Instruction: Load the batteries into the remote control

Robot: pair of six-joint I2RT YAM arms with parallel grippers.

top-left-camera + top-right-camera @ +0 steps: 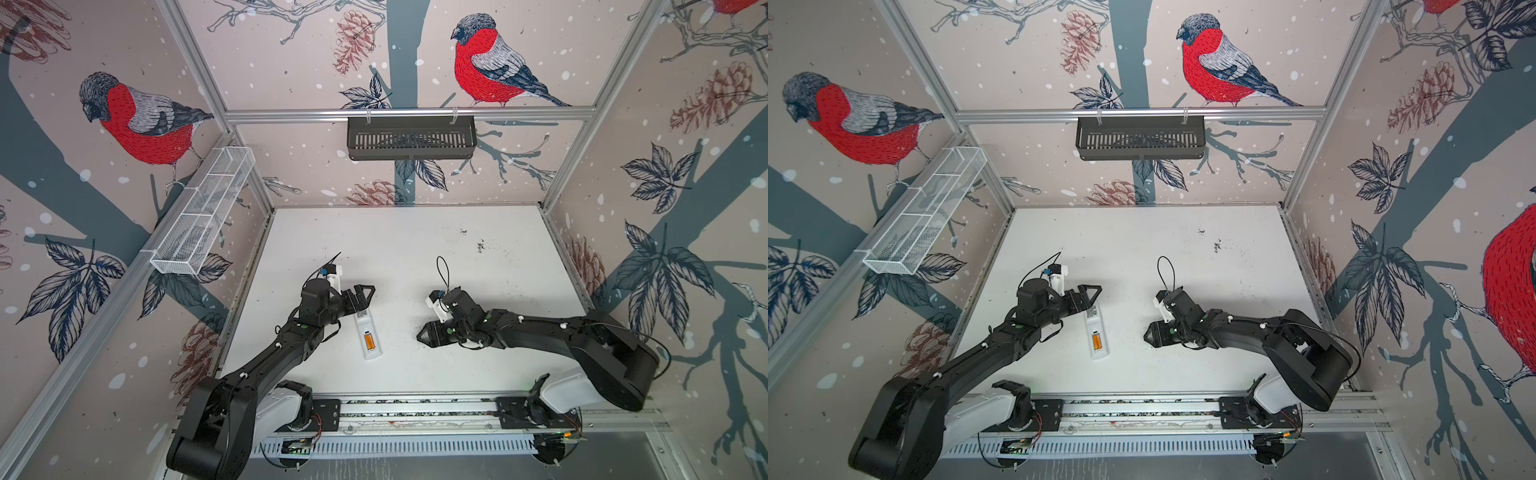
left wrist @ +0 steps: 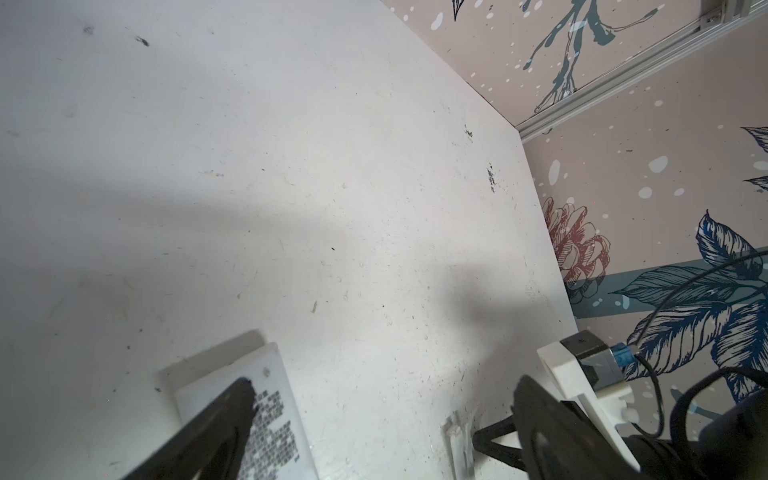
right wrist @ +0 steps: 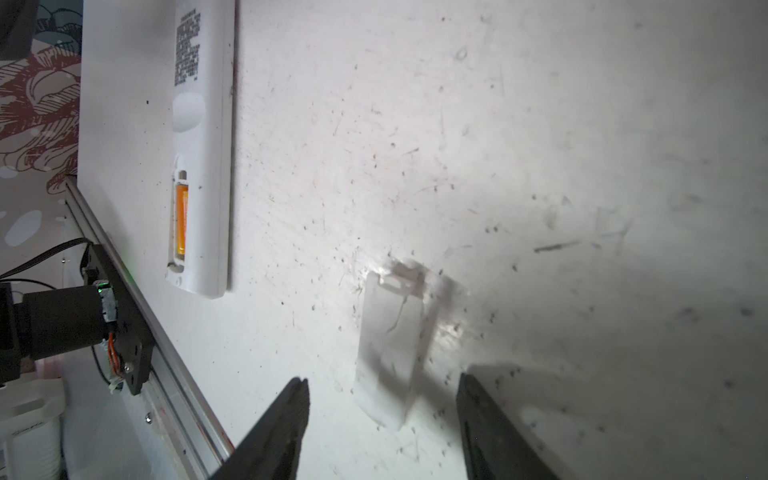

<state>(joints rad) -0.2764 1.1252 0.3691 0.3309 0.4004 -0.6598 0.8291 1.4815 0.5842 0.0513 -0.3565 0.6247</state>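
The remote control (image 1: 367, 332) lay face down on the white counter (image 1: 415, 249), roughly midway between the two arms in both top views (image 1: 1096, 332). Its battery bay at the near end was uncovered, and the orange batteries (image 1: 369, 343) sat inside it; the right wrist view showed one orange side (image 3: 181, 220) in the bay.

The left gripper (image 1: 362, 301) hung over the far end of the remote control with its jaws spread wide. One finger (image 2: 232, 407) crossed above the printed label and the other stood well clear, so nothing was gripped.

The right gripper (image 1: 422, 336) was low to the counter, well to the right of the remote control. It was partly open and empty. A small clear cover (image 3: 390, 345) lay flat on the counter between its fingers, touching neither.
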